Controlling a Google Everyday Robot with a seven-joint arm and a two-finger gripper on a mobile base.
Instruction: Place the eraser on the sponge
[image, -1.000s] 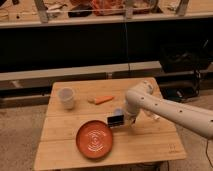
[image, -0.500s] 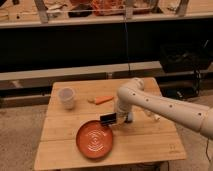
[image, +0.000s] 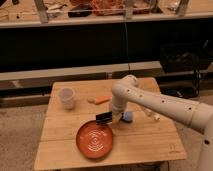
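The black eraser (image: 102, 118) hangs just above the far rim of the orange plate, and my gripper (image: 110, 119) is shut on it. My white arm reaches in from the right and bends down over the middle of the wooden table (image: 150, 145). The small light-blue sponge (image: 128, 117) lies on the table just right of the gripper, partly hidden behind the wrist. The eraser is left of the sponge and does not touch it.
An orange round plate (image: 95, 140) lies at the front of the table. A pale cup (image: 66, 97) stands at the back left, with a carrot (image: 100, 100) beside it. A white bottle-like object (image: 151, 115) lies right of the sponge, under the arm.
The gripper has carried the eraser leftward, from beside the sponge to above the plate's far rim. The arm's elbow has swung left with it.
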